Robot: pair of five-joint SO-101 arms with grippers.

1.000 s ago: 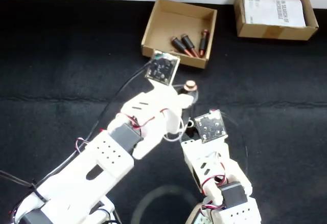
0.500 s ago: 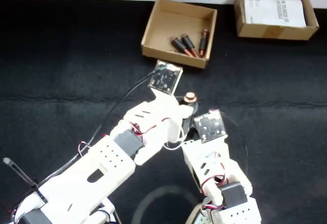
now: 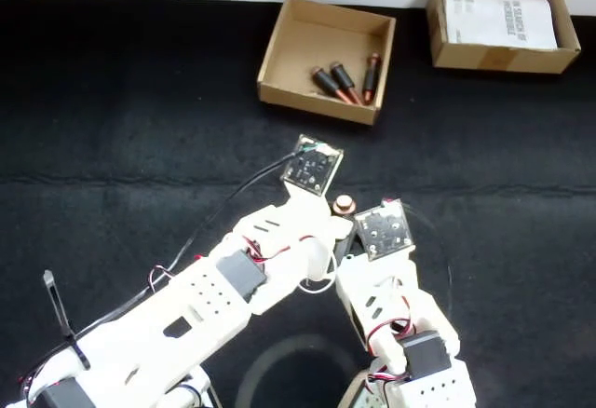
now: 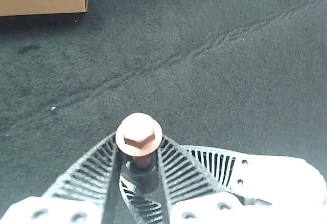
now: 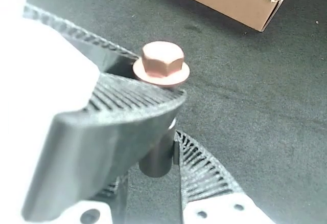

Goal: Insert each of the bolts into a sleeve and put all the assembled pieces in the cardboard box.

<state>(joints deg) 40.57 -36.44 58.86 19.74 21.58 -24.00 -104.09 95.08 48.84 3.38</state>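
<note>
My left gripper (image 4: pixel 139 144) is shut on a copper bolt (image 4: pixel 139 134) that stands head up, in the middle of the table in the high view (image 3: pixel 344 205). Directly under the head is a black sleeve (image 5: pixel 158 157), and my right gripper (image 5: pixel 161 165) is shut on it from the near side. The bolt's shank meets the top of the sleeve (image 4: pixel 141 175). The left finger (image 5: pixel 133 101) hides how deep it goes. The cardboard box (image 3: pixel 317 101) stands at the far middle and holds three assembled pieces (image 3: pixel 346 80).
A second cardboard box (image 3: pixel 498 54) with a printed sheet in it stands at the far right. Black cloth with shallow folds (image 4: pixel 214 42) covers the table. The two arms crowd the near middle, and a black cable (image 3: pixel 223 208) runs along the left arm.
My left arm has drawn back from near the cardboard box toward the near side, bringing the bolt down over the right gripper. The right arm has kept still.
</note>
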